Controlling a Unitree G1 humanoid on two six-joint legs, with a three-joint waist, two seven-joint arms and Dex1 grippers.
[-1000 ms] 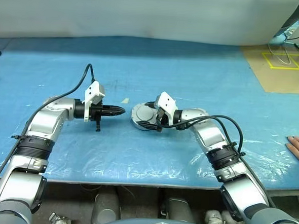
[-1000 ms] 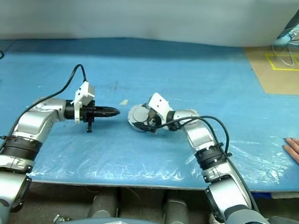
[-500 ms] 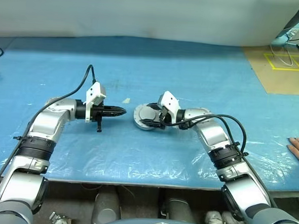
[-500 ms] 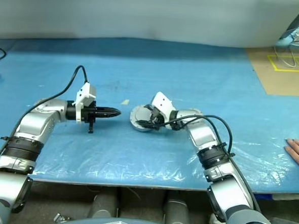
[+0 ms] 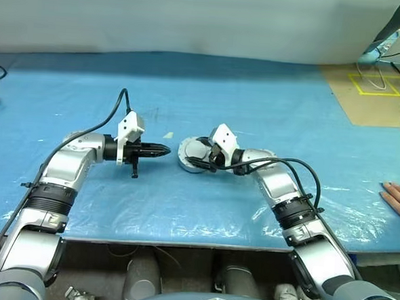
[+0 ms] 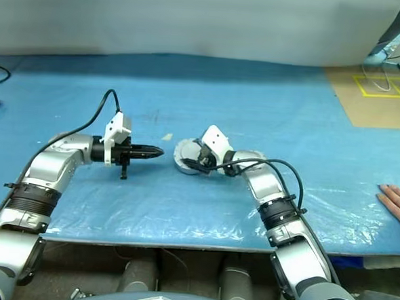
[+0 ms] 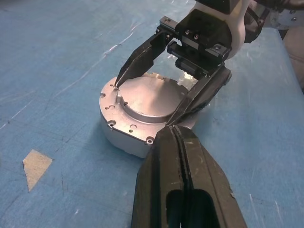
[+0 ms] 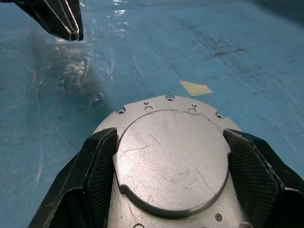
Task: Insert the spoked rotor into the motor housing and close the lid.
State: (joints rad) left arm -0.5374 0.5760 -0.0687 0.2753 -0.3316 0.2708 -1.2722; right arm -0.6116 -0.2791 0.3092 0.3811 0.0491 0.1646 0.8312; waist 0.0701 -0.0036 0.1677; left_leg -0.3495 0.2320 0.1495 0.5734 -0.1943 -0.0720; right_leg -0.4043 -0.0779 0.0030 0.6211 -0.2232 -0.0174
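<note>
The motor housing [image 7: 142, 118] is sitting near the middle of the blue table [image 5: 258, 92], with the lid [image 8: 171, 159] lying flat on top. The right gripper [image 7: 145, 104] is spread wide, its fingers straddling the lid's raised disc. The left gripper [image 5: 160, 149] is hovering just beside the housing, closed and empty.

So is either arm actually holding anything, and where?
The right gripper straddles the lid on the motor housing, jaws at its opposite edges. The left gripper is shut, empty.
</note>
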